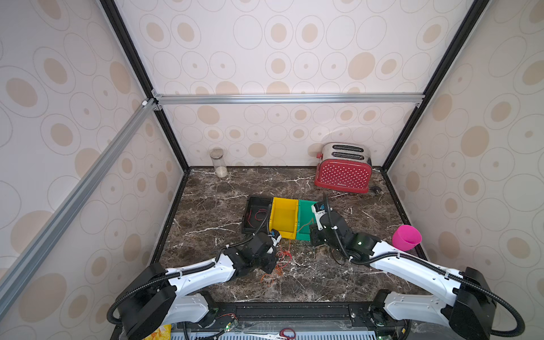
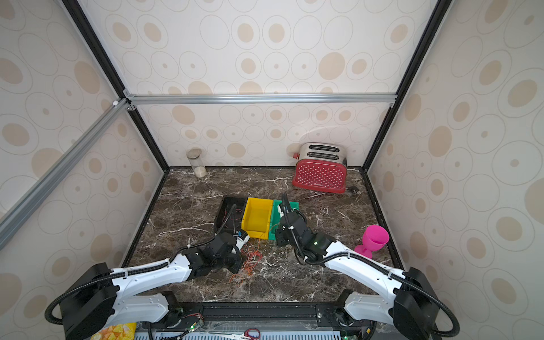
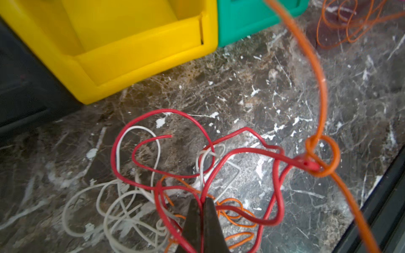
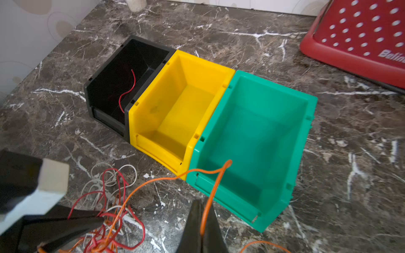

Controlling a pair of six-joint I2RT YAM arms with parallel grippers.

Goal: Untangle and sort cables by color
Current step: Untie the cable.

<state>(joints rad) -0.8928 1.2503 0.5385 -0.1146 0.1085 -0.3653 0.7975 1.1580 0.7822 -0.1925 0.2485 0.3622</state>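
While the right gripper (image 4: 202, 210) has its fingers pressed together on a thin orange wire (image 4: 212, 196), that strand loops over the front lip of the open green plastic bin (image 4: 278, 86). This bin is at the right end of a mid-counter row with a yellow plastic bin (image 4: 203, 59) and a black plastic bin (image 4: 105, 72). I read this as the pull-out step for one orange strand.

My left gripper (image 3: 200, 203) is closed too, pinched into the tangle (image 3: 166, 181) of red, white and orange wires. It lies on the dark marble counter (image 1: 323, 279) near the front edge, just in front of the yellow bin. One curly red wire (image 4: 131, 85) sits in the black bin, and the yellow bin looks empty.

The catch is that the orange wire looks tied in a knot (image 3: 322, 157) with a red strand of the tangle. Next, the left should pin the pile down while the right draws away slowly, or the knot gets loosened first. Otherwise I'd expect the whole clump to follow towards the green bin.
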